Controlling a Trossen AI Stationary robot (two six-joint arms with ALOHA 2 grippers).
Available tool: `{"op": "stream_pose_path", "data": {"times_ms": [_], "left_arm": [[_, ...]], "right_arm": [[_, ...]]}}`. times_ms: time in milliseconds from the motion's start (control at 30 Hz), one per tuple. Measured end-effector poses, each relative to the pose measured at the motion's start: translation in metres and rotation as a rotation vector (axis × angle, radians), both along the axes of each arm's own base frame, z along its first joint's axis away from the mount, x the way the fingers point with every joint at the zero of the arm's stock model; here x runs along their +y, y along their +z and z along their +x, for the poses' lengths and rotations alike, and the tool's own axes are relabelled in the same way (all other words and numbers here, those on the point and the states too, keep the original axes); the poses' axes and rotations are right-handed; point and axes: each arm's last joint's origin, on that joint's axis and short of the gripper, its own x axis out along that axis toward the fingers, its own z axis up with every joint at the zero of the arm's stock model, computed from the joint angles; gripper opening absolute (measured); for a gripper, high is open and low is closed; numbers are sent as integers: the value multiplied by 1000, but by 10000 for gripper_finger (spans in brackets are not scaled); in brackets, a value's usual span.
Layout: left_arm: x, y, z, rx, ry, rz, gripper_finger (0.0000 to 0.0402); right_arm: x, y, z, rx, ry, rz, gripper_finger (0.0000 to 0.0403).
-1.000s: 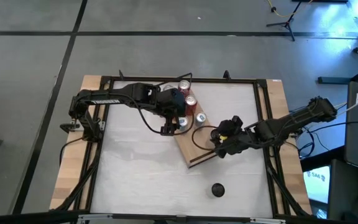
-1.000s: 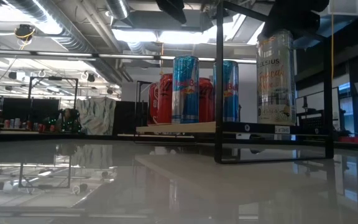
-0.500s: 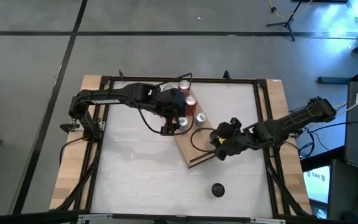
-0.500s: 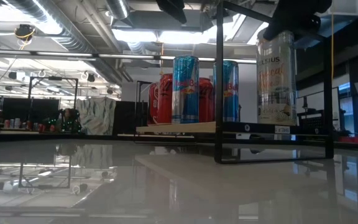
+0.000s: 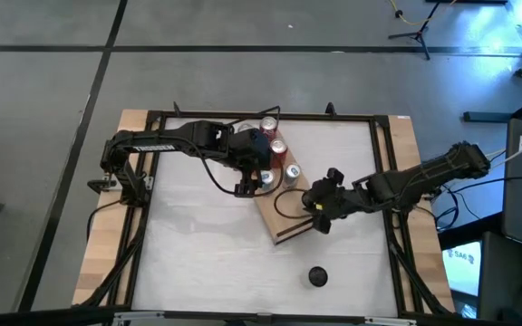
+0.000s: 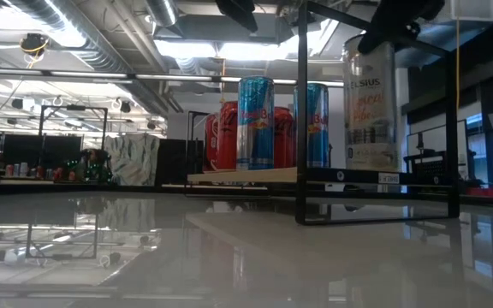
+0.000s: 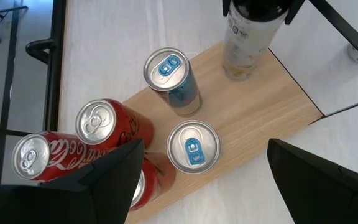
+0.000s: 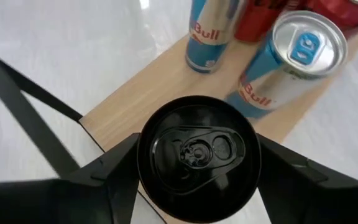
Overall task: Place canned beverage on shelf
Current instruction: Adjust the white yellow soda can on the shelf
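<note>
Right gripper (image 5: 320, 201), centre-right of the high view, pinches a tall pale can (image 6: 369, 103) upright over the shelf (image 5: 288, 210); left gripper (image 5: 254, 181), spread, hangs above the cans (image 7: 182, 81) at frame centre.

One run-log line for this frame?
right gripper: shut on tall can, on shelf | left gripper: open above five cans | step: placing
</note>
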Motion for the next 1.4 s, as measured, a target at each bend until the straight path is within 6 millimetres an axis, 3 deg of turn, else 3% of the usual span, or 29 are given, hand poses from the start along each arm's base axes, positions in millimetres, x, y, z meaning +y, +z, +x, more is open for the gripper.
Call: {"op": "stream_pose_path", "data": {"times_ms": [533,800,1400], "left_arm": [[0,0,0,1,0,0,328],[0,0,0,2,0,0,328],[-7,0,1,-9,-20,-3,328]], "right_arm": [[-35,3,15,24,250,64,257],[-47,7,12,28,364,95,260],[-47,12,6,15,505,-7,261]]}}
